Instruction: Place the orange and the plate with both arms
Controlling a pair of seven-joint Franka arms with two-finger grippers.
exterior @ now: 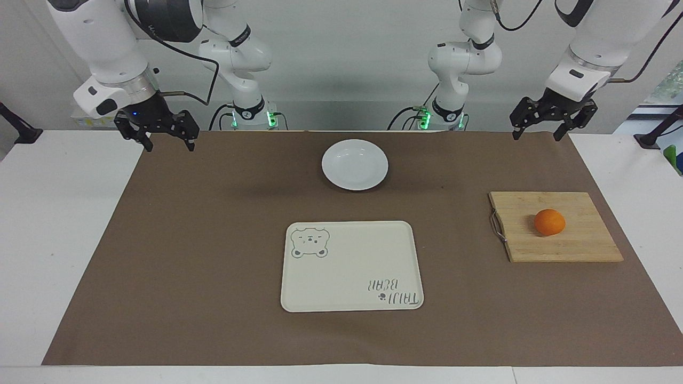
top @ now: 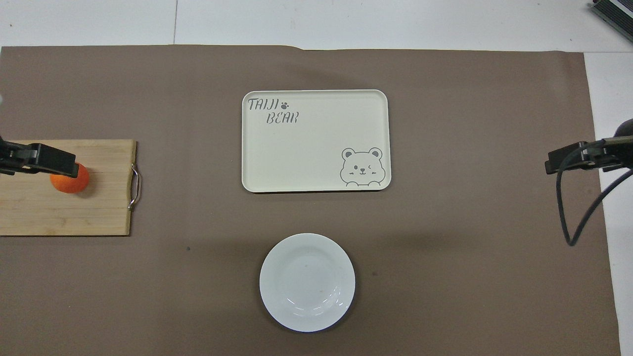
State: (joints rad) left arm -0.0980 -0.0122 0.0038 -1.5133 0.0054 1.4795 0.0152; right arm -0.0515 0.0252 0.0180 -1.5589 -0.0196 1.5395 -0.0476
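Bamboo board at the left arm's end of the table carries the orange; the white plate lies at twelve o'clock from the bear tray, nearer the robots. Neither is grasped. Left pincer and right pincer hang spread and empty over the brown mat's two ends. The task looks unstarted; next, I judge, each arm must descend, left onto the orange, right onto the plate's rim.

Bright even light, soft shadows, sharp
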